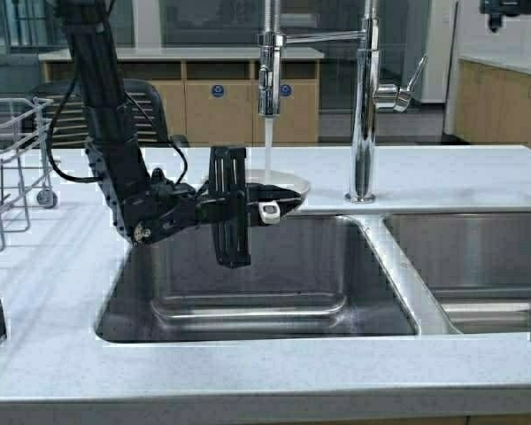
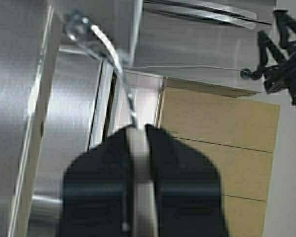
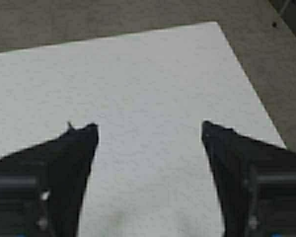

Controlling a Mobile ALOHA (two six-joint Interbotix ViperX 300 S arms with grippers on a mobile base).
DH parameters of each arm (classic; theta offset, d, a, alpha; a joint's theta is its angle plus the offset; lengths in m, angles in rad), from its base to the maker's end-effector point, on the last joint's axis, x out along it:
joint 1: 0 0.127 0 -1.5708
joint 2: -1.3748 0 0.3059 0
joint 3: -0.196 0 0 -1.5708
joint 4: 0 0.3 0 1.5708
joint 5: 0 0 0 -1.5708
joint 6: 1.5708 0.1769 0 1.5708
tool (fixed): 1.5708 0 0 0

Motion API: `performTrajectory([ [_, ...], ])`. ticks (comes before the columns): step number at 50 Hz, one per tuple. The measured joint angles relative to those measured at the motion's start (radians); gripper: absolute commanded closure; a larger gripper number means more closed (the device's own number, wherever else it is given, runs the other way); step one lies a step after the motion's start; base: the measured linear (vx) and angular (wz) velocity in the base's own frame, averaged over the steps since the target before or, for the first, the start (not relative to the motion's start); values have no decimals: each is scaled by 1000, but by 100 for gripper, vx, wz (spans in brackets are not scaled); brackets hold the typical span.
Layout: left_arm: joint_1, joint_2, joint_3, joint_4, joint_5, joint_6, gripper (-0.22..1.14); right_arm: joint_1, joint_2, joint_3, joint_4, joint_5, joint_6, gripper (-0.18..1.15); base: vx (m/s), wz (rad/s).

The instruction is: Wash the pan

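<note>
**Rinse under way, pan held in the stream**

Nearest me, the pale speckled tabletop (image 1: 248, 376) runs along the front edge of the double sink, and my right end effector (image 3: 149, 148) is moving over a stretch of white surface, its fingers spread wide apart with nothing between them. It is out of the high view's main scene and is starting to close.

Beyond the front edge lies the left sink basin (image 1: 248, 305), steel, with nothing standing in it that I can see. Over the basin my left end effector (image 1: 248, 211) is clenched on the pan's cream-white handle (image 1: 269, 212); the left wrist view shows my two dark fingers (image 2: 177, 173) pressed against a pale strip of handle between them. From the handle the pan (image 1: 283, 186) reaches toward 1 o'clock, roughly level, over the basin's back edge.

Farther still, the tap head (image 1: 267, 80) hangs at 12 o'clock above the pan, and a thin stream of water (image 1: 267, 146) falls into its bowl.

By my judgement the pick-up and the carry to the tap are done and the rinse is in progress. Left to do: wetting the rest of the bowl, tipping the water out, and putting the pan down, perhaps in the wire rack (image 1: 9, 168) at 9 o'clock.
</note>
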Motion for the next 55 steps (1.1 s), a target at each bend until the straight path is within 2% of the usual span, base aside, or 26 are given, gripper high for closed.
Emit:
performTrajectory([
  [6,-2,5,-2,0,2,0,89,11,25,6,18,14,-3,92,-1,-5],
  [8,-3,5,-2,2,0,0,89,21,34,6,32,17,-3,105,-1,-2],
  [9,-3,5,-2,2,2,0,89,26,38,6,40,17,-3,107,-1,-1],
  [17,0,6,-2,-3,0,0,89,89,78,-20,71,23,-9,87,0,0],
  [24,-2,6,-2,2,2,-2,89,156,121,-84,72,61,-12,92,0,0],
  [32,0,9,-6,0,2,-2,89,232,166,-184,74,117,-12,92,0,0],
  [43,-2,11,-9,0,2,-2,89,242,190,-273,133,229,-35,92,0,0],
  [52,0,17,-21,0,0,0,89,247,190,-316,258,302,-169,92,0,0],
  [55,-2,18,-25,-2,0,0,89,253,190,-331,339,336,-261,92,0,0],
])
